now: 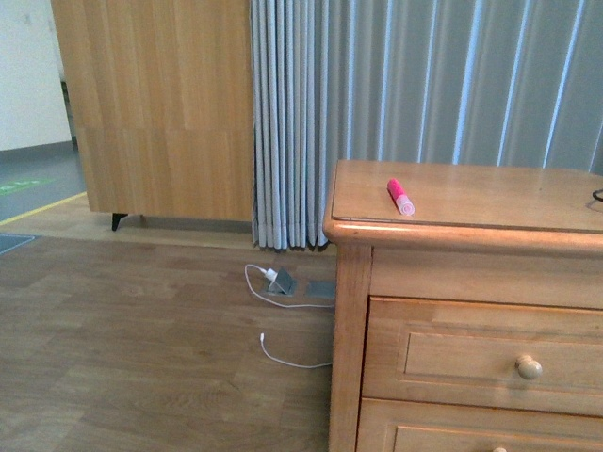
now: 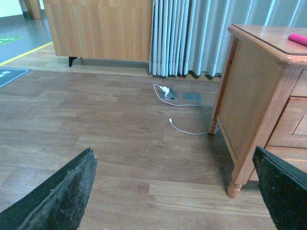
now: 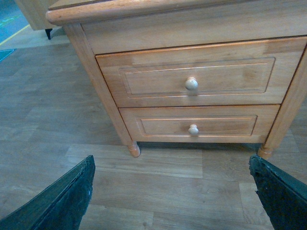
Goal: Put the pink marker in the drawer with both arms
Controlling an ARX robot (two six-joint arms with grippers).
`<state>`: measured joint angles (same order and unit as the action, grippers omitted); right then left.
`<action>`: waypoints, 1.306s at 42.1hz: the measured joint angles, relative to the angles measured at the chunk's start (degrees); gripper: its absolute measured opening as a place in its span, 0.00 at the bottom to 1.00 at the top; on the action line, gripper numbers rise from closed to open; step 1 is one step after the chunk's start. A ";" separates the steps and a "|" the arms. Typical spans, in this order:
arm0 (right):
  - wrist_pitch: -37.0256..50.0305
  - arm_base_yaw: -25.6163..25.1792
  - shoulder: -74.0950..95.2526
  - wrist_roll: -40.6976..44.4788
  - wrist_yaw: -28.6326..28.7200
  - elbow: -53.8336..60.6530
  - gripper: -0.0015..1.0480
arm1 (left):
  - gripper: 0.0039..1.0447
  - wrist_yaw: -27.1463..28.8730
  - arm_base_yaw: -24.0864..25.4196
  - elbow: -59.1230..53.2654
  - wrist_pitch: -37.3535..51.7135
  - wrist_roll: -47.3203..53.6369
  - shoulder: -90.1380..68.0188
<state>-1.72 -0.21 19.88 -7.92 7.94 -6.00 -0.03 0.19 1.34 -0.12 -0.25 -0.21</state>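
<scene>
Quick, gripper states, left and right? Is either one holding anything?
Left gripper: open, fingers wide apart, holding nothing.
Right gripper: open, fingers wide apart, holding nothing.

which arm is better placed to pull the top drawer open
Likely right: the right claw, open, faces the drawer front, knob straight ahead. The left claw faces the floor beside the dresser.

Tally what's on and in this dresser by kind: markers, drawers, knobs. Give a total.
Markers: 1, the pink marker
Drawers: 2, upper drawer and lower drawer
Knobs: 2, upper knob and lower knob
Total: 5
</scene>
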 joint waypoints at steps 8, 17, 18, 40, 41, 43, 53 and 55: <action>13.81 3.39 20.92 -0.90 -1.14 -4.96 0.92 | 0.94 0.00 0.00 0.00 0.00 0.00 0.00; 28.96 9.01 49.53 -0.61 -6.51 -14.73 0.92 | 0.94 0.00 0.00 0.00 0.00 0.00 0.00; 29.40 9.25 50.53 -0.52 -6.71 -15.17 0.92 | 0.94 0.00 0.00 0.00 0.00 0.00 0.00; 43.23 9.94 86.03 2.40 -14.21 -34.80 0.92 | 0.94 0.00 0.00 0.00 0.00 0.00 0.00; 43.41 9.66 87.21 2.40 -14.60 -35.74 0.92 | 0.94 0.00 0.00 0.00 0.00 0.00 0.00; 43.89 9.09 89.48 2.40 -15.41 -37.46 0.92 | 0.94 0.02 0.00 0.00 0.00 0.00 0.00; 45.31 6.45 99.27 2.32 -17.79 -44.98 0.92 | 0.94 0.00 0.00 0.00 0.00 0.00 0.00; 45.42 5.99 100.91 2.32 -18.05 -46.18 0.92 | 0.94 0.00 0.00 0.00 0.00 0.00 0.00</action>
<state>43.70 5.78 120.79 -5.61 -10.11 -52.18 -0.03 0.19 1.34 -0.12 -0.25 -0.21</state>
